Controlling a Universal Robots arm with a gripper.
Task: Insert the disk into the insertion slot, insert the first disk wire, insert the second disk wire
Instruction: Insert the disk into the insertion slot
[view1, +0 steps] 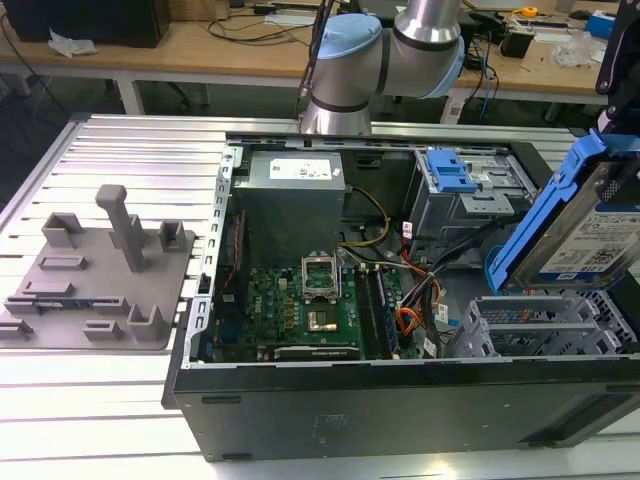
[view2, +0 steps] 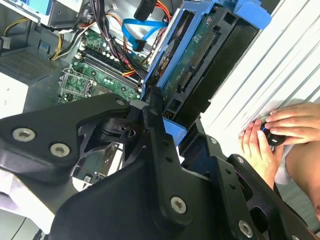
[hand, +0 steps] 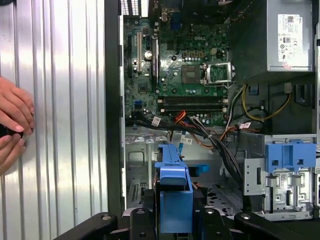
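Note:
The disk, a silver-grey drive with a white label in a bright blue carrier, hangs tilted over the open computer case at the exterior view's right. My gripper is shut on the carrier's blue edge; in the first wrist view the disk appears edge-on between the black fingers. Below the disk lies the insertion slot, a low grey perforated cage, with the disk above it and apart from it. Loose orange, blue and black wires run beside the cage.
A taller grey cage with a blue latch stands behind the slot. The motherboard and power supply occupy the case. A person's hands rest on the slatted table beside the case. A grey fixture sits at the exterior view's left.

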